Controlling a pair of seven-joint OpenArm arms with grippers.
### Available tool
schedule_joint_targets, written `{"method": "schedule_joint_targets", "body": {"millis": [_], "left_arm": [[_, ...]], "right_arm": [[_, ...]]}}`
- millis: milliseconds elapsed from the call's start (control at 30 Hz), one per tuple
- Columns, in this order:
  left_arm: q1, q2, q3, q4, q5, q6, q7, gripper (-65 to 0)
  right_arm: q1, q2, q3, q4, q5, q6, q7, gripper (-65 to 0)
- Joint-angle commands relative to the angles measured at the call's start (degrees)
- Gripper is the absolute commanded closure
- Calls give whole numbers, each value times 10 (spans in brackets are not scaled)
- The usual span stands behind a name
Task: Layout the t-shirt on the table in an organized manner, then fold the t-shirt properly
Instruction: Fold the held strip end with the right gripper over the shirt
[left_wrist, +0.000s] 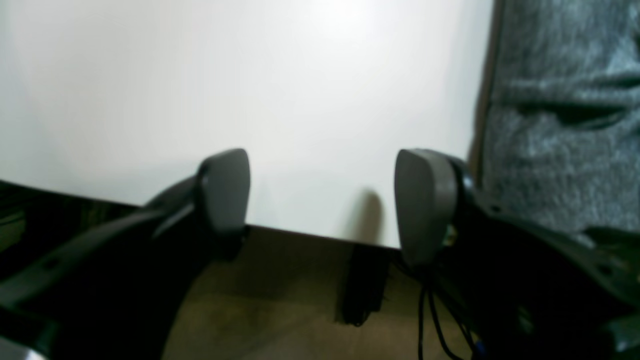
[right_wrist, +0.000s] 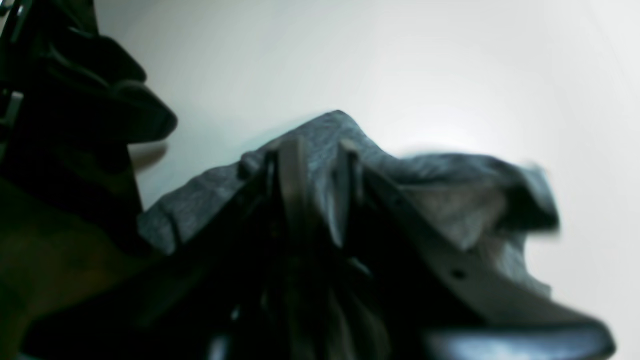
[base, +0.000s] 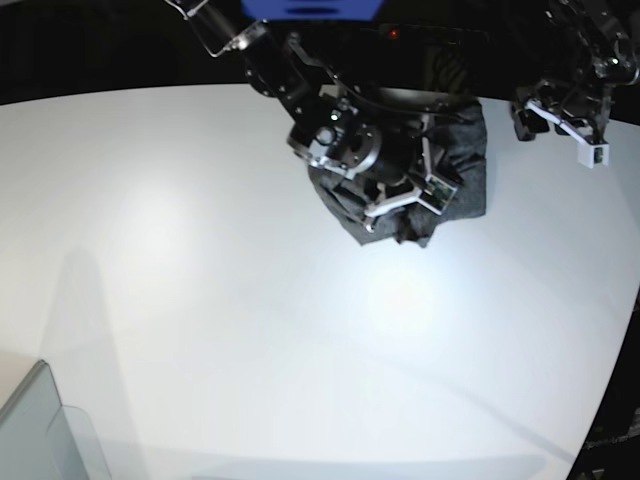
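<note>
While the left fingers (left_wrist: 322, 200) hang spread over the counter (base: 200, 300), the right fingers (right_wrist: 320, 185) (blurred) pinch the bunched t-shirt (base: 460, 165).

left gripper (left_wrist: 322, 200) agape beside t-shirt (left_wrist: 560, 125)

A translucent grey bin (base: 45, 435) sits at the near left corner of the base view — only its corner shows, cut off by the frame. In the left wrist view a brown floor (left_wrist: 280, 300) lies below — thin dark cables (left_wrist: 432, 320) dangle over it.
</note>
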Motion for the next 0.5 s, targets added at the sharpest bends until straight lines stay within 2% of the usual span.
{"method": "schedule_joint_targets", "body": {"millis": [0,133,200,467], "left_arm": [[0,-7,-3,10,-6,-3,-9,-436],[-1,-7,-3,10,-6,-3,-9,-436],[-1,-7,-3,10,-6,-3,-9,-436],[0,-16,-4,11,-7,-3,-9,-437]], "right_arm": [[14,-8,-20,0,9,0,18,-148],[36,-8,-78,-39,9,0,18,-204],[38,-8,-81,-33,8,0,18,-228],[-16,-8,55,116,8,0,15,-281]]}}
